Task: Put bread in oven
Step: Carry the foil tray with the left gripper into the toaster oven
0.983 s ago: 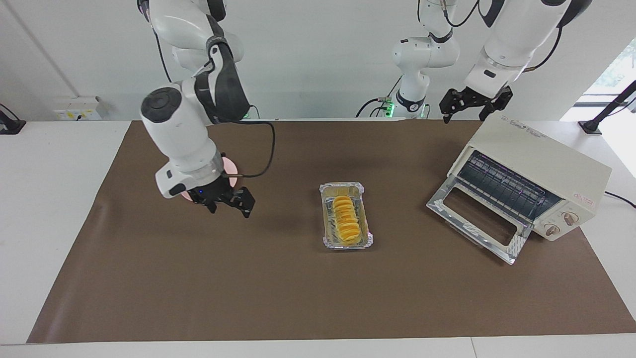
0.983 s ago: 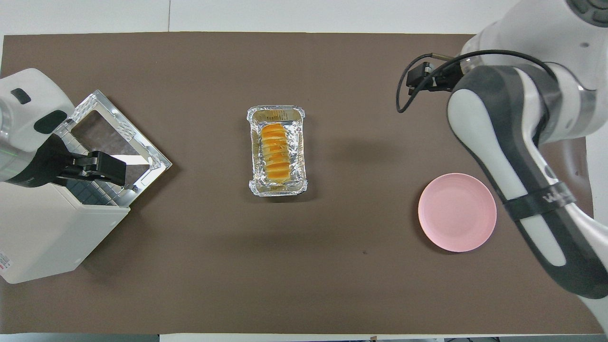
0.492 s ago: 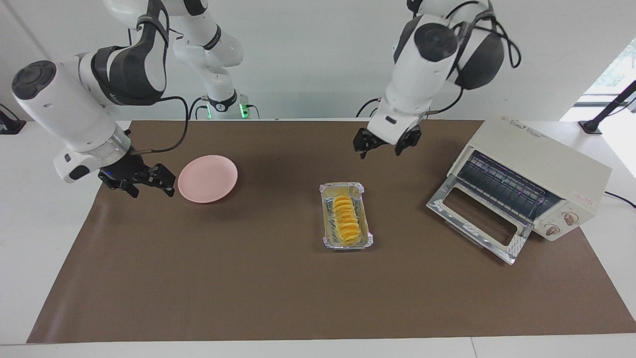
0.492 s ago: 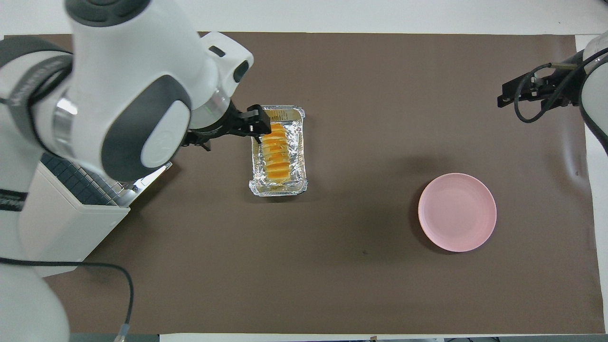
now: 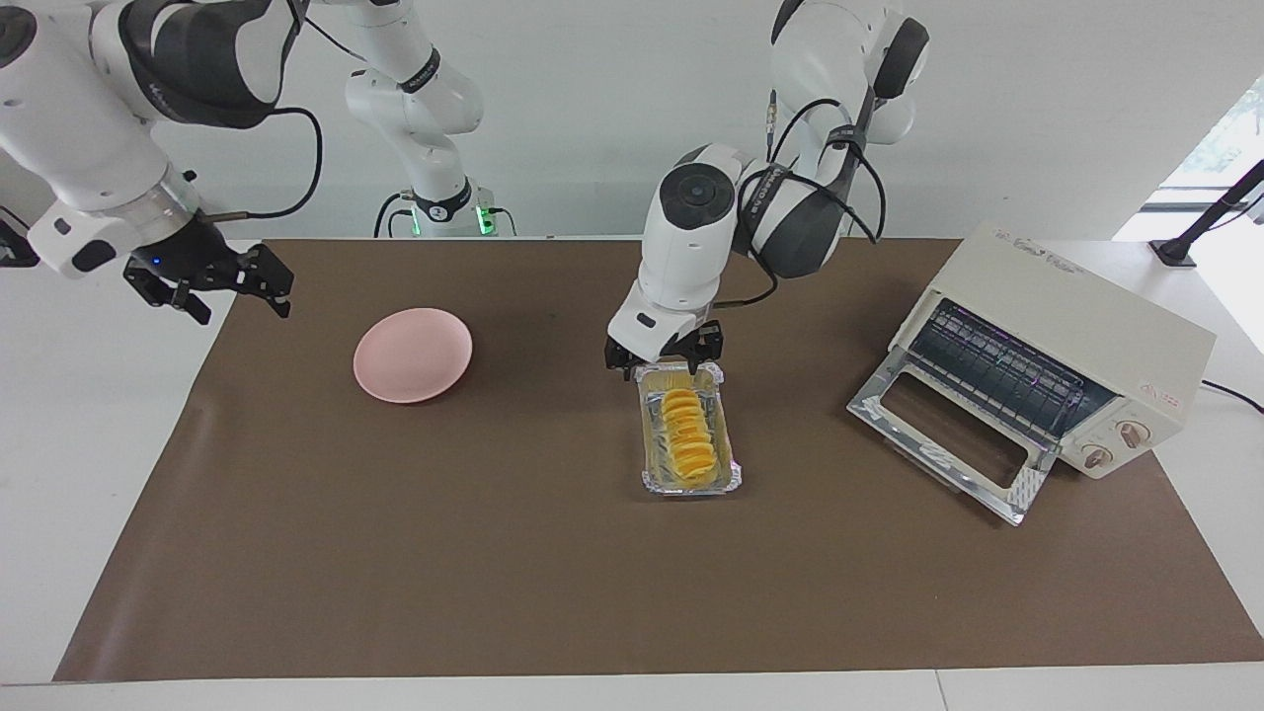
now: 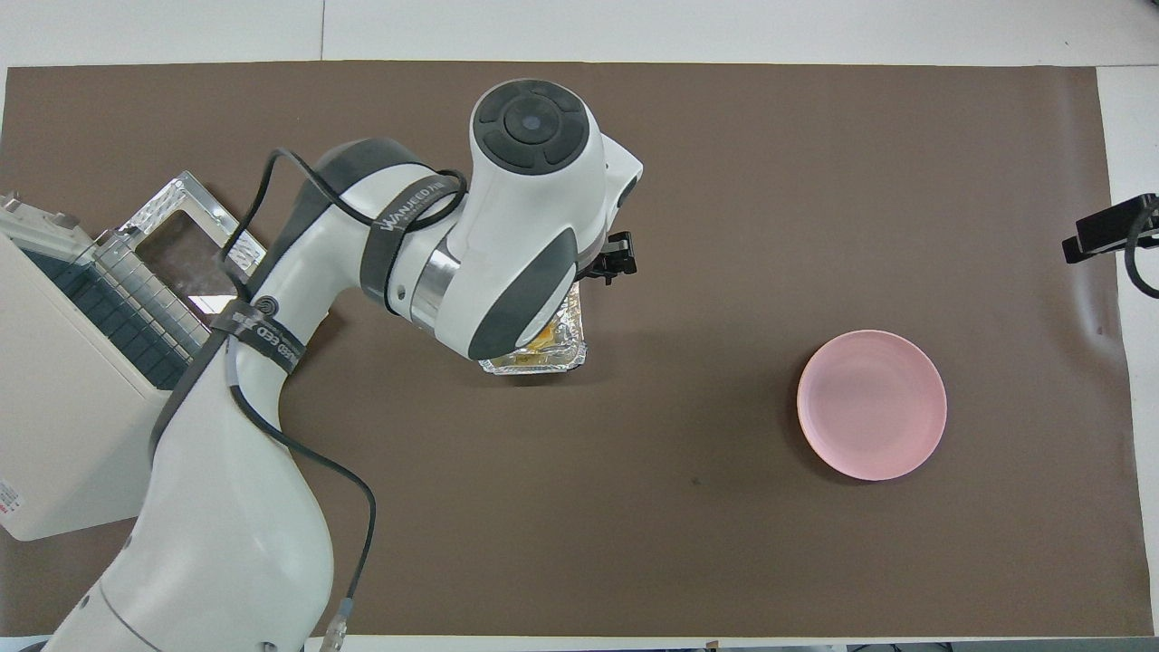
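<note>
Overhead: left arm (image 6: 507, 235) covers most of foil tray (image 6: 543, 360) and nearly all bread (image 6: 544, 339); left pincer (image 6: 614, 263) finger spread indeterminable. Oven (image 6: 72, 398) cropped at frame edge. Right pincer (image 6: 1109, 234) likewise cropped.

txt: "WANJEED" — strap on left arm (image 6: 412, 204) | oven (image 5: 1076, 341) lettering — unreadable

Facing view: high, across the bench (image 5: 592, 592), looking toward robots. Overhead view: above robots, steeply down. Both share whole brown mat (image 6: 724, 561).

bright even light, soft shadows on the mat (image 5: 395, 553), sharp focus
</note>
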`<state>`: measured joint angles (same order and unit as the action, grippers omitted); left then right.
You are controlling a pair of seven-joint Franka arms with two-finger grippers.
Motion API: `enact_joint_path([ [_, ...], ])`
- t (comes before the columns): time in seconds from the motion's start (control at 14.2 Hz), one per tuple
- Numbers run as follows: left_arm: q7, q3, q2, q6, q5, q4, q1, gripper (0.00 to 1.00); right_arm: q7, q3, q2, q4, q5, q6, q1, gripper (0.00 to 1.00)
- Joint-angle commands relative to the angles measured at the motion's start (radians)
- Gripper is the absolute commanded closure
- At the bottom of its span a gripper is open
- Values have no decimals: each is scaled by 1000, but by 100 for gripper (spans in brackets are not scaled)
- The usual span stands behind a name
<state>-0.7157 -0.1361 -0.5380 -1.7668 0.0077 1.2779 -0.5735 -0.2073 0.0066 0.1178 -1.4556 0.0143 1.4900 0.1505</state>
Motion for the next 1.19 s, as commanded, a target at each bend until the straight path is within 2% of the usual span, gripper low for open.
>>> enact_joint_path([
  [0.0,-39,18,4,-86,37,118,-37,4,-15,6,-122,-133,-10,-13,-5,0],
  [0.07,-48,18,3,-112,40,144,-37,10,-12,7,-166,-196,-10,-1,-14,0],
  [0.21,-51,18,-6,-180,44,176,-37,16,-12,3,-230,-314,-10,70,-40,0],
  [0.35,-79,18,-11,-207,43,175,-39,26,-23,-37,-247,-362,-10,120,-67,0],
  [0.63,-93,18,-20,-280,44,209,-37,42,-24,-43,-208,-292,-17,128,-65,0],
  [0.84,-93,18,-19,-284,44,227,-35,45,-23,-39,-188,-249,-28,95,-65,0],
  [1.12,-117,18,-20,-323,44,261,-39,46,-17,-39,-164,-163,-22,-35,-63,0],
])
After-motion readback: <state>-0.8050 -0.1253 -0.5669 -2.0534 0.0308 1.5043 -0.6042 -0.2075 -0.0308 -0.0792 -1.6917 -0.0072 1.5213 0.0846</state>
